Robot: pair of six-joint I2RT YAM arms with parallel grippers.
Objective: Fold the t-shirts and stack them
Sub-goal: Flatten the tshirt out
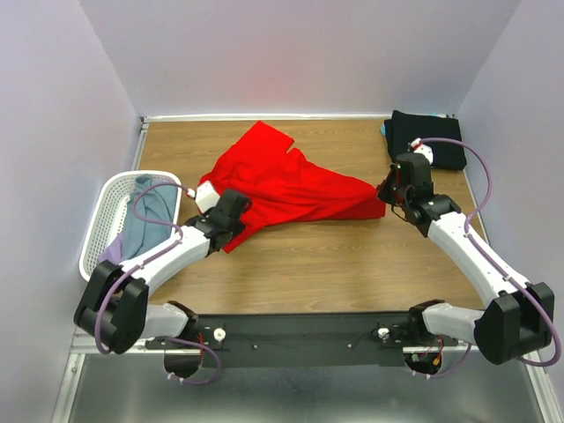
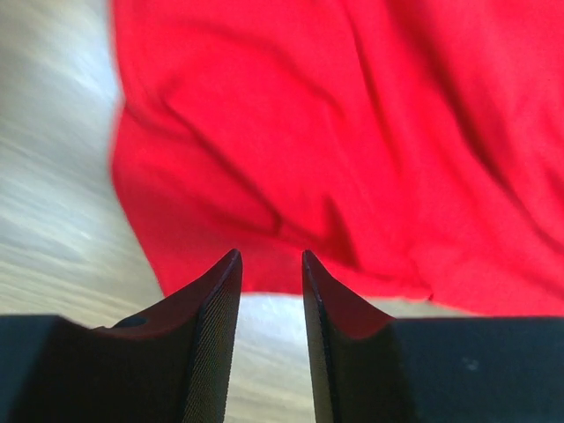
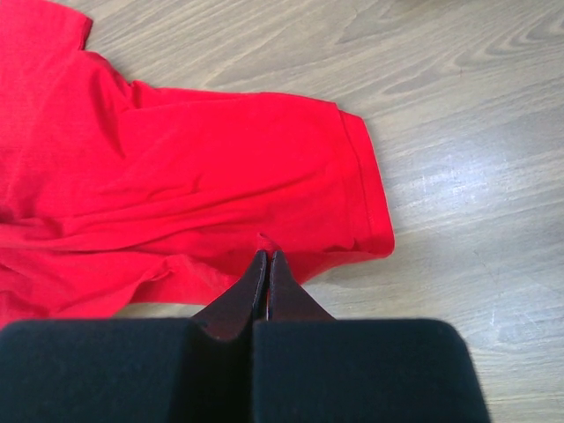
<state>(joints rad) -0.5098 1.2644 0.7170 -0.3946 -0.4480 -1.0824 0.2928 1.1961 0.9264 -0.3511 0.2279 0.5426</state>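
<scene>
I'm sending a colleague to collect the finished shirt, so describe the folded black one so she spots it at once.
Find the brown wooden table and go to its far right corner, by the wall. The folded black cloth t-shirt lies there. It is dark and squared flat, unlike the bright red cloth t-shirt sprawled crumpled mid-table.

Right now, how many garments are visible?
5: red shirt mid-table; black shirt at far right corner, teal sliver beside it; grey-blue cloth and lavender cloth in the basket. More may be hidden.
</scene>
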